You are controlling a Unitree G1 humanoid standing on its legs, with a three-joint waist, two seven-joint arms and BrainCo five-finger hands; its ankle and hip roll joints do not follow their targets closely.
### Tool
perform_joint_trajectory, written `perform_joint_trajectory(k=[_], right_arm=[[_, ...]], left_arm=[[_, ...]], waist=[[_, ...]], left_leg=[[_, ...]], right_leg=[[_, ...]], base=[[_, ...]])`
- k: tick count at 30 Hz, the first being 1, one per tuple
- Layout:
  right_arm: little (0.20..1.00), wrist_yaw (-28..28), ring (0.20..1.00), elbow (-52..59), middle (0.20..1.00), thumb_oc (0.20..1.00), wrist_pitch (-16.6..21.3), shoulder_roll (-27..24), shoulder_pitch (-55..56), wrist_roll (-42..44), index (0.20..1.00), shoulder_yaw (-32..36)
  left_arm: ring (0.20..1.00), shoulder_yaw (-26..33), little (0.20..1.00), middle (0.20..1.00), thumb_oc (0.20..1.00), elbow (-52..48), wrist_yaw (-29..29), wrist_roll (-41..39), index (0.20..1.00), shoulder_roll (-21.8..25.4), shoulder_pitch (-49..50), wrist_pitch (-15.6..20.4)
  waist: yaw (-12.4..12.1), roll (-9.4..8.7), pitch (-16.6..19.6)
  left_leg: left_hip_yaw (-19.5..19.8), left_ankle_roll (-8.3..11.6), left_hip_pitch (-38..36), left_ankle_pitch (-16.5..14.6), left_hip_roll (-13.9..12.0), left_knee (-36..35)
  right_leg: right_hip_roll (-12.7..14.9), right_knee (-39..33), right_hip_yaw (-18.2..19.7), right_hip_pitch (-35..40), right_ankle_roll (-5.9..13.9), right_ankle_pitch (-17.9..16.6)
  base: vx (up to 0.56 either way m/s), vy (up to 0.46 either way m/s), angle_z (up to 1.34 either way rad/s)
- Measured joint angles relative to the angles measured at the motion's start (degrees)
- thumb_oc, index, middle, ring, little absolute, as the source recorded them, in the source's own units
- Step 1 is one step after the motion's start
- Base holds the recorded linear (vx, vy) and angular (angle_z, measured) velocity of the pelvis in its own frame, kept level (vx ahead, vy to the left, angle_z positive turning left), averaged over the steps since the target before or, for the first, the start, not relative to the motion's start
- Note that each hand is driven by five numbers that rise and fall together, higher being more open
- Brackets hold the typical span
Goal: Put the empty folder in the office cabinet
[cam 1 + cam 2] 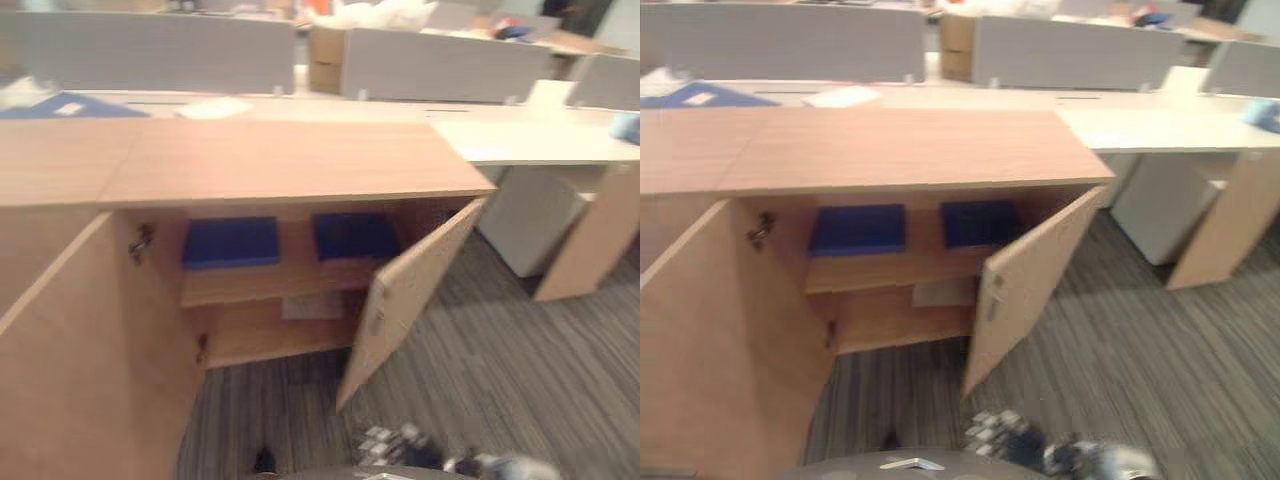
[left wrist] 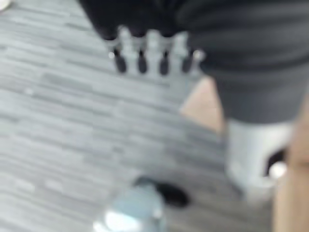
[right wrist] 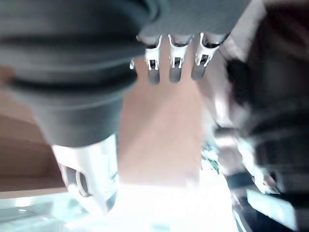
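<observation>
The office cabinet [image 1: 290,160] stood with both doors open, the right door [image 1: 405,290] swung out toward five o'clock and the left door [image 1: 70,350] filling the eight o'clock corner of the head view. On its upper shelf [image 1: 270,280] two flat blue folders lay side by side, one [image 1: 231,241] at the left and one [image 1: 354,236] at the right, slightly apart, each a plain dark-blue rectangle lying flat; which is the task's empty folder cannot be told. A pale sheet [image 1: 312,305] rested on the lower shelf beneath them. The left hand [image 2: 152,53] hung over the striped carpet [image 2: 58,125], its fingers straight, side by side and holding nothing. The right hand [image 3: 176,55] likewise showed straight, parallel fingers with nothing in them, wood-coloured panel beyond. With both hands free and folders on the shelf, placement looked complete; the next move would likely call for closing the doors. Another blue folder [image 1: 60,105] lay on the desk [image 1: 530,140] at ten o'clock.
</observation>
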State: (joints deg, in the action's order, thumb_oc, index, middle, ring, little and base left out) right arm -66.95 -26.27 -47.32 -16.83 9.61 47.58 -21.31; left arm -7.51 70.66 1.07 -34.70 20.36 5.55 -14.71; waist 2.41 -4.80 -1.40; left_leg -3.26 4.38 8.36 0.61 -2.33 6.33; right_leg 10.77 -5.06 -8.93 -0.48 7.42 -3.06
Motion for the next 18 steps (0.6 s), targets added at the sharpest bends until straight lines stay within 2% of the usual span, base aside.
perform_joint_trajectory(k=[1, 3, 4, 5, 6, 7, 9, 10, 12, 13, 14, 15, 16, 17, 18], right_arm=[[1.0, -0.29, 1.0, 2.36, 1.0, 1.0, -1.34, -0.9, -0.36, 0.42, 1.0, -0.79], [1.0, -0.08, 1.0, 3.29, 1.0, 1.0, -1.83, -1.14, -0.68, 0.75, 1.0, -1.35], [1.0, 2.65, 1.0, 3.59, 1.0, 1.0, -2.13, -1.34, -0.69, 4.39, 1.0, -2.38], [1.0, 2.65, 1.0, 3.59, 1.0, 1.0, -2.13, -1.34, -0.69, 4.39, 1.0, -2.38], [1.0, 6.85, 1.0, 3.08, 1.0, 1.0, -2.42, -1.13, -0.01, 8.44, 1.0, -2.72], [1.0, 10.15, 1.0, 1.78, 1.0, 1.0, -2.3, -1.33, 0.07, 10.56, 1.0, -3.09], [1.0, 15.65, 1.0, -6.92, 1.0, 1.0, 0.86, -0.97, 0.59, 14.97, 1.0, -1.86], [1.0, 16.69, 1.0, -9.73, 1.0, 1.0, 1.37, -0.44, 1.1, 18.49, 1.0, 0.28], [1.0, 16.69, 1.0, -9.73, 1.0, 1.0, 1.37, -0.44, 1.1, 18.49, 1.0, 0.28], [1.0, 19.48, 1.0, -15.21, 1.0, 1.0, 3.19, 3.74, 0.97, 20.03, 1.0, 5.0], [1.0, 22.42, 1.0, -20.94, 1.0, 1.0, 5.69, 4.98, -1.18, 21.05, 1.0, 8.59], [1.0, 23.3, 1.0, -22.71, 1.0, 1.0, 6.77, 3.47, -1.53, 21.33, 1.0, 9.92], [1.0, 23.98, 1.0, -26.12, 1.0, 1.0, 8.14, 3.09, -2.23, 22.03, 1.0, 12.64], [1.0, 24.86, 1.0, -32.13, 1.0, 1.0, 9.73, 2.78, -4.19, 23.24, 1.0, 16.7], [1.0, 25.77, 1.0, -32.27, 1.0, 1.0, 10.0, 1.69, -4.24, 22.68, 1.0, 16.49]], left_arm=[[1.0, -0.97, 1.0, 1.0, 1.0, 0.61, -0.16, -0.04, 1.0, -1.19, 1.51, -0.32], [1.0, -1.48, 1.0, 1.0, 1.0, 1.26, -0.17, -0.06, 1.0, -1.35, 2.5, -0.65], [1.0, -1.54, 1.0, 1.0, 1.0, 1.2, -0.16, -0.49, 1.0, -0.65, 3.75, -0.71], [1.0, -1.54, 1.0, 1.0, 1.0, 1.2, -0.16, -0.49, 1.0, -0.65, 3.75, -0.71], [1.0, -1.98, 1.0, 1.0, 1.0, 1.15, -0.24, -0.54, 1.0, 1.42, 3.29, -0.63], [1.0, -1.74, 1.0, 1.0, 1.0, 0.84, -0.38, -1.02, 1.0, 2.01, 2.16, -0.94], [1.0, -1.32, 1.0, 1.0, 1.0, 0.71, -0.66, -1.26, 1.0, 1.21, 3.85, -1.37], [1.0, -1.35, 1.0, 1.0, 1.0, 0.76, -0.73, -1.61, 1.0, 1.24, 3.58, -1.39], [1.0, -1.35, 1.0, 1.0, 1.0, 0.76, -0.73, -1.61, 1.0, 1.24, 3.58, -1.39], [1.0, -0.98, 1.0, 1.0, 1.0, 1.32, -0.87, -2.52, 1.0, 3.25, 0.99, -1.21], [1.0, 0.35, 1.0, 1.0, 1.0, 1.35, -0.79, -2.88, 1.0, 2.52, 0.56, -2.32], [1.0, 1.56, 1.0, 1.0, 1.0, 1.67, -0.49, -2.93, 1.0, 0.82, 1.46, -2.66], [1.0, 3.62, 1.0, 1.0, 1.0, 3.15, 0.39, -2.98, 1.0, -0.29, 1.71, -2.44], [1.0, 5.4, 1.0, 1.0, 1.0, 4.18, 2.43, -2.98, 1.0, -0.28, 0.34, -1.14], [1.0, 5.32, 1.0, 1.0, 1.0, 4.12, 3.05, -2.98, 1.0, 0.13, -0.18, -0.19]], waist=[[-0.59, 2.3, -0.24], [-1.08, 2.87, -0.42], [-1.34, 3.3, -0.42], [-1.34, 3.3, -0.42], [-1.28, 1.06, 0.26], [-1.49, 0.22, -0.98], [-2.75, 1.3, -1.17], [-2.65, 2.01, -1.32], [-2.65, 2.01, -1.32], [-1.33, -2.39, -1.11], [-1.99, -2.95, -1.72], [-2.63, -0.05, -1.55], [-3.09, 1.75, -1.52], [-2.38, 1.8, -1.54], [-2.27, 1.24, -1.64]], left_leg=[[-0.25, -1.02, -0.15, -0.93, -0.38, 1.99], [-0.86, -0.97, -1.25, -0.19, -0.07, 0.06], [-0.93, -0.87, -2.88, -0.11, 0.43, -3.89], [-0.93, -0.87, -2.88, -0.11, 0.43, -3.89], [-1.0, 0.63, -4.66, 0.81, 1.11, -9.07], [-0.93, -0.98, -2.53, -0.6, 1.52, -4.75], [-0.55, -1.15, -3.56, -0.53, 0.17, -7.84], [-0.51, -1.17, -3.56, -0.41, -1.32, -9.33], [-0.51, -1.17, -3.56, -0.41, -1.32, -9.33], [-0.27, 2.38, -3.01, -2.02, 0.78, -9.71], [-1.43, -1.17, -1.0, -3.79, 1.98, 1.92], [-0.84, -2.39, -3.77, -5.41, 1.06, 2.42], [-0.43, -1.65, -5.51, -3.42, 0.19, -1.66], [-0.13, -1.61, -6.0, -3.14, 0.54, -5.1], [0.5, -1.34, -6.19, -2.88, 1.2, -6.9]], right_leg=[[-0.88, -0.1, 0.01, -0.14, 0.21, -0.11], [-0.48, -0.1, 0.5, 0.21, 0.52, -0.08], [-0.02, 0.08, 0.24, 0.57, 1.32, 0.21], [-0.02, 0.08, 0.24, 0.57, 1.32, 0.21], [0.57, -0.13, 0.14, -0.88, 1.21, 1.16], [0.95, 0.0, 0.18, -1.25, 1.36, 0.79], [-0.62, 0.66, 0.09, -0.88, 1.68, 0.8], [-2.3, 6.23, -0.65, -2.71, 0.91, 1.5], [-2.3, 6.23, -0.65, -2.71, 0.91, 1.5], [-0.71, 8.22, -1.06, -3.84, -1.31, 4.03], [-0.23, 6.33, -0.43, -3.93, -0.56, 4.02], [-2.01, 3.66, -0.44, -2.43, 1.17, 4.31], [-3.19, 2.4, -1.27, -1.3, 1.35, 3.04], [-2.83, 3.48, -1.61, -1.81, 1.09, 2.46], [-2.76, 3.92, -1.97, -1.69, 1.24, 2.97]], base=[[-0.01, 0.005, 0.14], [-0.01, 0.003, -0.11], [0.0, 0.001, 0.07], [0.0, 0.001, 0.39], [0.0, 0.003, 0.46], [0.01, 0.004, 0.32], [0.03, 0.016, -0.14], [0.03, 0.018, -0.03], [0.02, 0.01, 0.23], [0.03, 0.019, 0.32], [0.05, 0.022, 0.02], [0.05, 0.014, -0.54], [0.04, 0.009, -0.22], [0.03, 0.01, 0.26], [0.02, 0.007, 0.43]])
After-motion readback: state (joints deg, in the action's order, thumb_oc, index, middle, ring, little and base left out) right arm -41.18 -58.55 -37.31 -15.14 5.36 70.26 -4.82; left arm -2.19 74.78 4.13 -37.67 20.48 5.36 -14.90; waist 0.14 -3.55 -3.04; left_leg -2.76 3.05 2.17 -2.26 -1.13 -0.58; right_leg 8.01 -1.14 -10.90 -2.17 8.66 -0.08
